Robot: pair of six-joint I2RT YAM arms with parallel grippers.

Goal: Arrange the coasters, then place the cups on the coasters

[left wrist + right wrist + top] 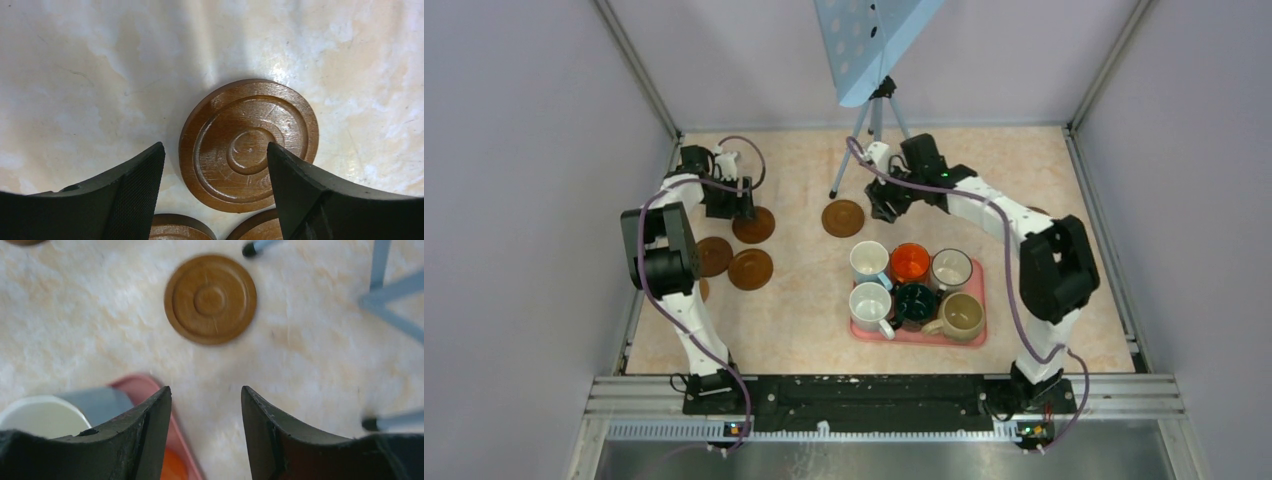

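Note:
Several brown ringed coasters lie on the marble top: three at the left (754, 226) (714, 256) (751, 269) and one near the middle (843, 218). My left gripper (742, 208) (215, 146) hangs open just above the back coaster of the left three (240, 125), touching nothing; two more coaster rims (177, 227) show below it. My right gripper (886, 205) (205, 389) is open and empty, just right of the middle coaster (210, 299). Several cups stand on the pink tray (919, 338): white (869, 262), orange (910, 262), dark-rimmed white (951, 269), white (870, 304), dark green (915, 303), beige (962, 315).
A tripod (864, 150) carrying a blue perforated board (874, 40) stands at the back centre, its legs (390, 305) close to my right gripper. Grey walls enclose the table on three sides. Another coaster edge (702, 290) peeks out beside my left arm.

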